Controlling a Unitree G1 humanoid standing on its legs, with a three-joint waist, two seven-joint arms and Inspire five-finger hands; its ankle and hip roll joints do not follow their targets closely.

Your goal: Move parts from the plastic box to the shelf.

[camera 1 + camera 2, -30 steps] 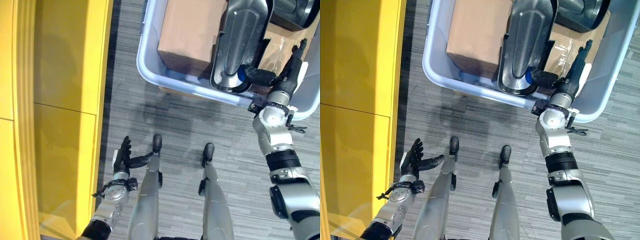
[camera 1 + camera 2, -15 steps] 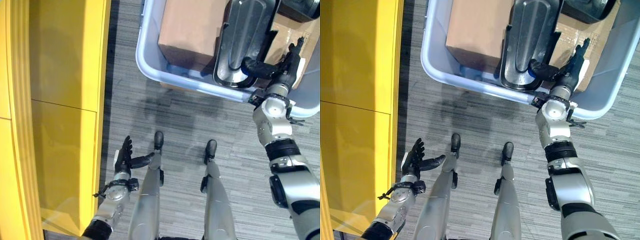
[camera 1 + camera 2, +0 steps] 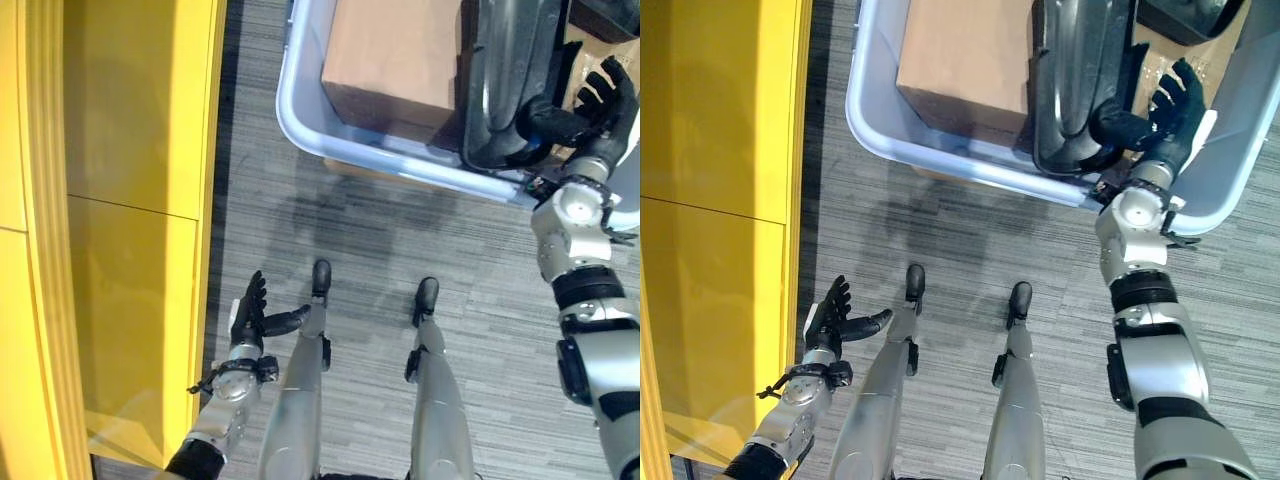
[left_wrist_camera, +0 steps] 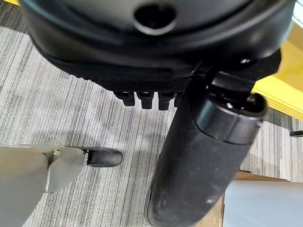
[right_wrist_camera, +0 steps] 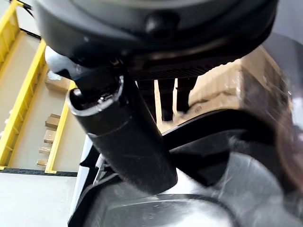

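The pale plastic box [image 3: 300,130] stands on the floor ahead. It holds a brown carton [image 3: 390,50] and a long dark moulded part [image 3: 500,70] lying beside it. My right hand [image 3: 598,100] is inside the box at the part's near end. Its thumb [image 5: 128,142] lies over the part's rim [image 5: 227,142] and its fingers [image 5: 165,99] are partly curled behind it. My left hand [image 3: 247,312] hangs low beside the yellow shelf [image 3: 130,200], open and empty, with its thumb [image 4: 199,161] held out.
Flat taped cardboard [image 3: 1155,55] lines the box's right side, and a second dark part [image 3: 1190,15] lies at the far right corner. The yellow shelf runs along the whole left side. Grey carpet lies between shelf and box.
My right hand has moved to the right inside the box and partly curled its fingers. The dark part's near end has shifted right with it. The left hand has stayed put.
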